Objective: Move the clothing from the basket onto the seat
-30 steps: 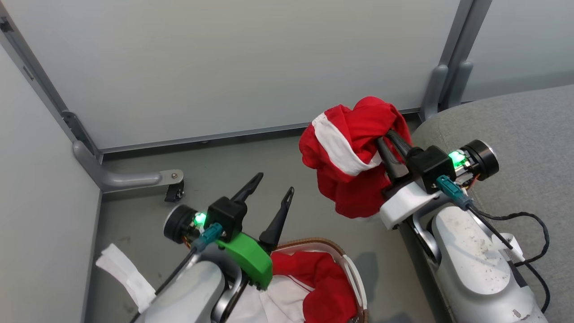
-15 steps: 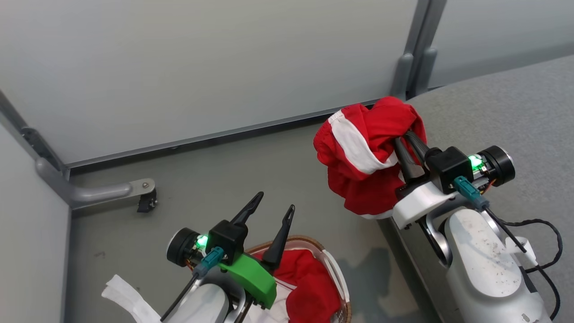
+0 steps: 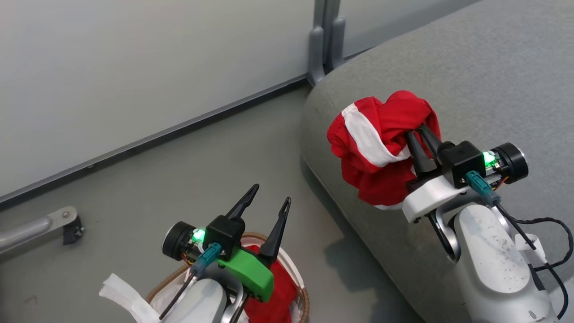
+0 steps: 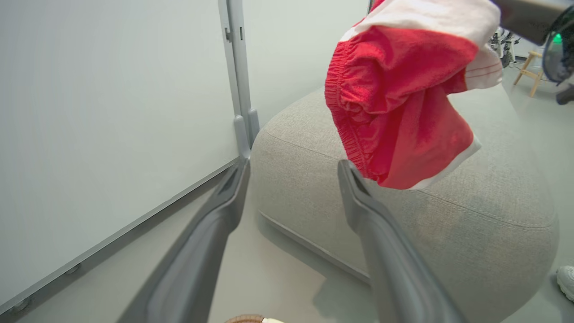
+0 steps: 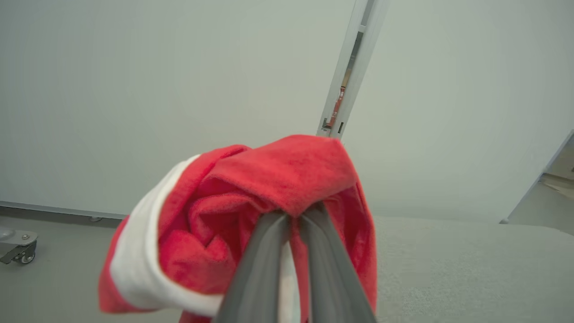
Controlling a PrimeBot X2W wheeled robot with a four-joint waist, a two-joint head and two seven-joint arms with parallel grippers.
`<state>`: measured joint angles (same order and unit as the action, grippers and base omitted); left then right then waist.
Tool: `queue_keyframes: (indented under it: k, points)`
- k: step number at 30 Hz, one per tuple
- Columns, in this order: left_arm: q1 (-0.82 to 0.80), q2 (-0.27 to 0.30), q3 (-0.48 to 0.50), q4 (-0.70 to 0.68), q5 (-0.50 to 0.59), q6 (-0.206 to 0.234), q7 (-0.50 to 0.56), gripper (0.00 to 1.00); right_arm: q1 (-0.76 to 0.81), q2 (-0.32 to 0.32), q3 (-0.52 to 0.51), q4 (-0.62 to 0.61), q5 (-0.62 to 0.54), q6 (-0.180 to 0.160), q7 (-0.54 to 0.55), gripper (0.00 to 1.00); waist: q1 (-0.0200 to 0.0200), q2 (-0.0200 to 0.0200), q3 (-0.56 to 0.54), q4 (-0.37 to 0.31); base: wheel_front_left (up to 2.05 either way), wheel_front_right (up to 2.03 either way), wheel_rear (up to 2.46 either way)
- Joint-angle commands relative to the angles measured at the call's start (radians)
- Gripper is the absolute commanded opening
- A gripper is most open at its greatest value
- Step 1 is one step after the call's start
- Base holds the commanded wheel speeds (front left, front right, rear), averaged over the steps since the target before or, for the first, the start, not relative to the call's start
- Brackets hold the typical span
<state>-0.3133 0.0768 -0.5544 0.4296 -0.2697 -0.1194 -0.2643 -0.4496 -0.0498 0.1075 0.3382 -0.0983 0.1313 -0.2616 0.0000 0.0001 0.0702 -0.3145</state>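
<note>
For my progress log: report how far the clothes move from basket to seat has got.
Done: one red garment is out of the basket. In hand: the right pincer is shut on it, holding it up over the seat, not laid down yet. Left: release it there, then fetch the red clothing lying in the basket below the open left pincer.
</note>
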Motion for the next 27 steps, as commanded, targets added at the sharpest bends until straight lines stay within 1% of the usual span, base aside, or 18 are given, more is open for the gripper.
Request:
queue_keyframes:
  k: [1,5,8,12,15,19,21,25,27]
  points:
    - [-0.018,0.001,0.003,0.006,0.012,-0.004,0.000,1.00,-0.007,-0.001,-0.007,-0.004,0.003,-0.001,-0.005,0.00,0.0000,-0.0001,0.071,-0.092,0.00,0.00,0.00]
    - [-0.028,0.000,-0.004,0.011,0.027,-0.009,0.000,1.00,-0.005,-0.001,-0.026,-0.006,0.012,-0.001,-0.005,0.00,0.0000,-0.0001,0.100,-0.113,0.00,0.00,0.00]
    - [-0.041,0.005,-0.011,0.005,0.039,-0.010,0.000,1.00,-0.025,-0.001,-0.049,-0.010,0.011,-0.001,-0.005,0.00,0.0000,-0.0001,0.130,-0.110,0.00,0.00,0.00]
    - [-0.070,0.013,-0.022,-0.004,0.049,-0.012,0.000,1.00,-0.086,-0.001,-0.116,-0.026,-0.015,-0.001,-0.005,0.00,0.0000,-0.0001,0.189,-0.079,0.00,0.00,0.00]
    - [-0.100,0.023,-0.036,-0.009,0.060,-0.013,0.000,1.00,-0.161,-0.022,-0.160,-0.038,-0.039,-0.001,-0.005,0.00,0.0000,-0.0001,0.247,-0.044,0.00,0.00,0.00]
    - [-0.157,0.042,-0.053,-0.016,0.068,-0.013,0.000,1.00,-0.299,-0.079,-0.219,-0.045,-0.053,-0.001,-0.005,0.00,0.0000,-0.0001,0.356,0.015,0.00,0.00,0.00]
    - [-0.189,0.052,-0.062,-0.021,0.071,-0.012,0.000,1.00,-0.373,-0.124,-0.248,-0.036,-0.061,-0.001,-0.005,0.00,0.0000,-0.0001,0.414,0.044,0.00,0.00,0.00]
    - [-0.245,0.071,-0.061,-0.049,0.082,-0.012,0.000,1.00,-0.515,-0.210,-0.291,0.013,-0.061,-0.001,-0.005,0.00,0.0000,-0.0001,0.524,0.094,0.00,0.00,0.00]
    - [-0.267,0.080,-0.057,-0.065,0.088,-0.012,0.000,1.00,-0.575,-0.253,-0.311,0.063,-0.048,-0.001,-0.005,0.00,0.0000,-0.0001,0.572,0.113,0.00,0.00,0.00]
